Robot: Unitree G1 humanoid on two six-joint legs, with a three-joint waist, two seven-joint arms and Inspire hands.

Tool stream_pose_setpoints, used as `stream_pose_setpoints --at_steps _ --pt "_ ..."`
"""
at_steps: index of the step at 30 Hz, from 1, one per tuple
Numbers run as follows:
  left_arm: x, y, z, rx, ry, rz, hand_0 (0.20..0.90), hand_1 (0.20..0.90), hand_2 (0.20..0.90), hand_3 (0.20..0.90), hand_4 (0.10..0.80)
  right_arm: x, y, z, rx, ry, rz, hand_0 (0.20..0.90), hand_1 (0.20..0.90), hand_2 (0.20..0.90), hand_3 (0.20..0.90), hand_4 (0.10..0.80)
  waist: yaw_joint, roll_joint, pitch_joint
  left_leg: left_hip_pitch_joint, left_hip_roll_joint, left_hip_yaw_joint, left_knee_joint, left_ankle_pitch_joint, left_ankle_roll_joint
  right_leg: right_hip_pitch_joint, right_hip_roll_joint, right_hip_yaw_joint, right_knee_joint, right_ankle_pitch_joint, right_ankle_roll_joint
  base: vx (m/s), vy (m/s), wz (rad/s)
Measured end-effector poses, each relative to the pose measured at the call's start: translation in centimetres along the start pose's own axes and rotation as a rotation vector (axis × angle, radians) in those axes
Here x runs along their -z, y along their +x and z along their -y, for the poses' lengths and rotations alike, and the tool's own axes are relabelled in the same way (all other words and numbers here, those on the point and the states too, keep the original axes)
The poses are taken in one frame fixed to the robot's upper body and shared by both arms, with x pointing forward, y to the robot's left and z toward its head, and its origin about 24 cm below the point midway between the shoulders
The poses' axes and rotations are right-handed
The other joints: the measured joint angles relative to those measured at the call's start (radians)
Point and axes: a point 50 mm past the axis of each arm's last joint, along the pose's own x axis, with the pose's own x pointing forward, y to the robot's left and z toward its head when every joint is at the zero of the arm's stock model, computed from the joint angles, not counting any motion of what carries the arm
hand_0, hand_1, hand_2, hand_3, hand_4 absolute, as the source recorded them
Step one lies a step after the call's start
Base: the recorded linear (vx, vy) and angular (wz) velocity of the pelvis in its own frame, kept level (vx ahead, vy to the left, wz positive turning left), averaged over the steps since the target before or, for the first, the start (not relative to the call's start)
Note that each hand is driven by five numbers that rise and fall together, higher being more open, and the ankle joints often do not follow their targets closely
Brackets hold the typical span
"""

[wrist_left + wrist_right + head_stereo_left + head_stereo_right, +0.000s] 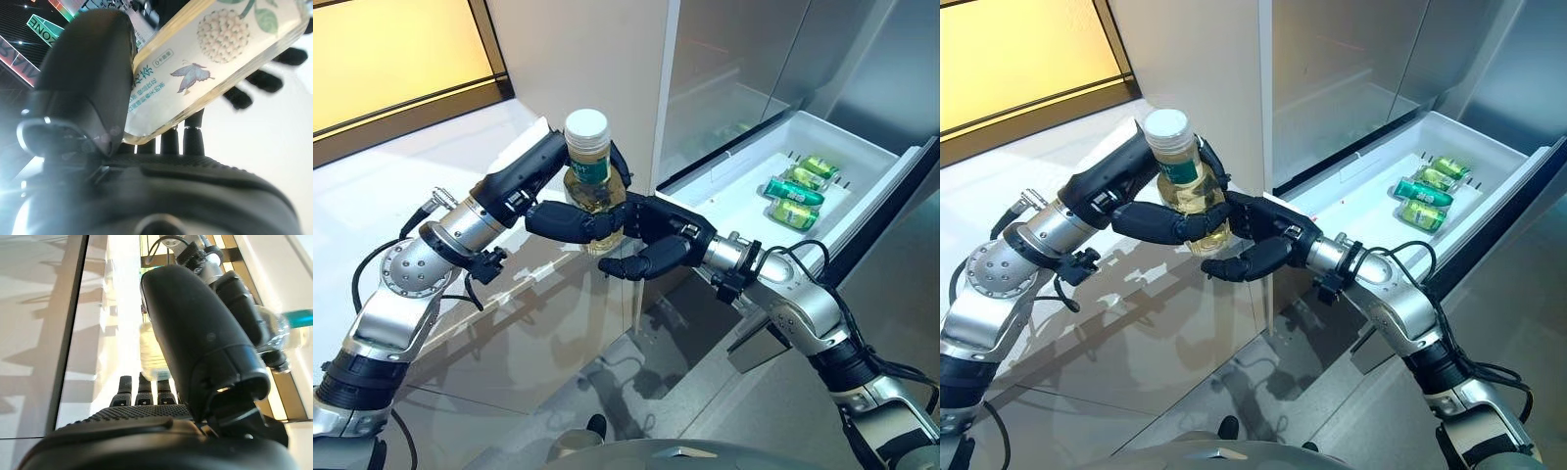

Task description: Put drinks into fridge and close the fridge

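Observation:
A clear bottle [588, 166] of pale yellow drink, with a white cap and a green label, is held upright in mid-air. My left hand [524, 168] is shut on it, fingers [566, 222] wrapped round its lower half; in the left wrist view the bottle [215, 63] lies across the thumb. My right hand [668, 238] reaches in from the right, open, with its thumb and fingers on either side of the bottle's base. The right wrist view shows the bottle [150, 352] just past the fingers. Right of the hands the white fridge drawer [729, 191] stands pulled out.
Four green drinks [796, 190] lie on their sides at the far right end of the drawer. Steel fridge doors [734, 59] rise behind it, shut. A white wall corner [607, 59] stands behind the bottle. Glossy floor lies below the arms.

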Motion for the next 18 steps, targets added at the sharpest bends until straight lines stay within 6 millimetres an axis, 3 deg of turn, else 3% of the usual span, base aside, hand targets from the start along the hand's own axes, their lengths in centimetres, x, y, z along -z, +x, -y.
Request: stream_pose_setpoints --at_steps 16,17,18 --pt "-0.07 -0.1 -0.05 0.054 0.022 -0.015 0.3 0.3 0.3 0.2 0.1 -0.21 0.19 0.13 0.01 -0.001 -0.004 0.9 0.9 0.9 0.9 0.8 0.002 0.0 0.0 0.001 0.0 -0.001 0.0 0.0 0.0 0.002 0.0 -0.001 0.0 0.0 0.0 0.0 0.0 0.0" --pt "-0.06 -0.1 -0.04 0.055 0.021 -0.015 0.3 0.3 0.3 0.2 0.1 -0.18 0.2 0.12 0.011 0.003 -0.007 0.766 0.766 0.766 0.744 0.644 0.002 0.0 0.0 0.001 0.0 -0.001 0.0 0.0 0.0 0.002 0.0 -0.001 0.0 0.0 0.0 0.0 0.0 0.0" --pt "-0.06 -0.1 -0.03 0.055 0.021 -0.015 0.3 0.3 0.3 0.2 0.1 -0.14 0.23 0.09 0.012 0.005 -0.009 0.441 0.441 0.441 0.365 0.265 0.002 0.0 0.0 0.001 0.0 -0.001 0.0 0.0 0.0 0.002 0.0 -0.001 0.0 0.0 0.0 0.0 0.0 0.0"
